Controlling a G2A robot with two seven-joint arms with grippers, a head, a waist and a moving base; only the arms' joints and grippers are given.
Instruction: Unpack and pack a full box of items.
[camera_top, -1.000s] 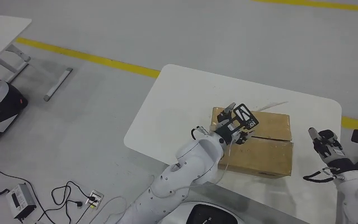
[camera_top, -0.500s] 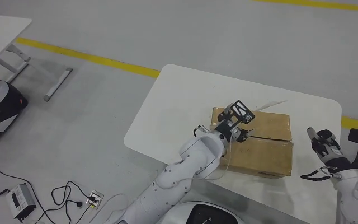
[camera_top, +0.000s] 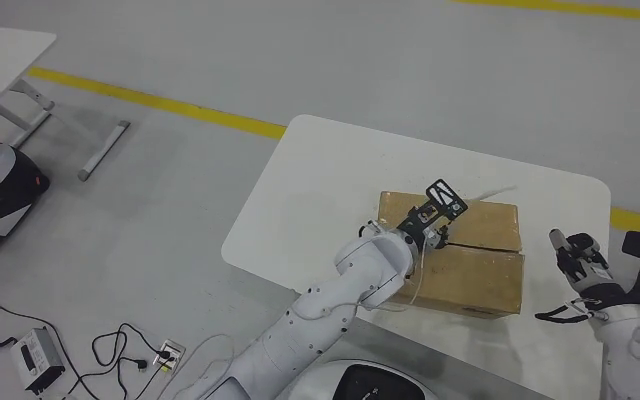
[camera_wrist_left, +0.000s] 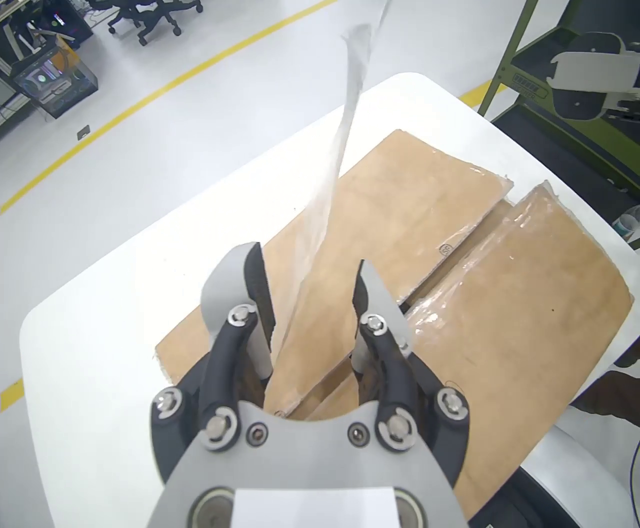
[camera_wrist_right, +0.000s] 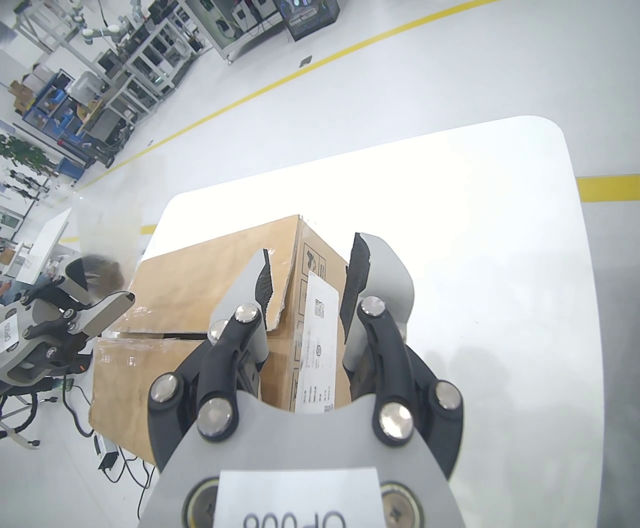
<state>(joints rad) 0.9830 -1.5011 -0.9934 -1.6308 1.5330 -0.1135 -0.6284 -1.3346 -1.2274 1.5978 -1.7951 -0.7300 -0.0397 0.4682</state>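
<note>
Left hand (camera_wrist_left: 307, 260) open over box (camera_wrist_left: 450, 310), loose tape strip (camera_wrist_left: 345, 125) between its fingers (camera_wrist_left: 227, 285); right hand (camera_wrist_right: 311, 247) open, empty

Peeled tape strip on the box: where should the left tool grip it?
Probably low on the tape strip, near the box seam, from above. It stands as a thin ribbon inside the open left tool, so closing there should catch it.

Matt cardboard box (camera_top: 480, 275) (glossy tape (camera_wrist_left: 345, 115))
</note>
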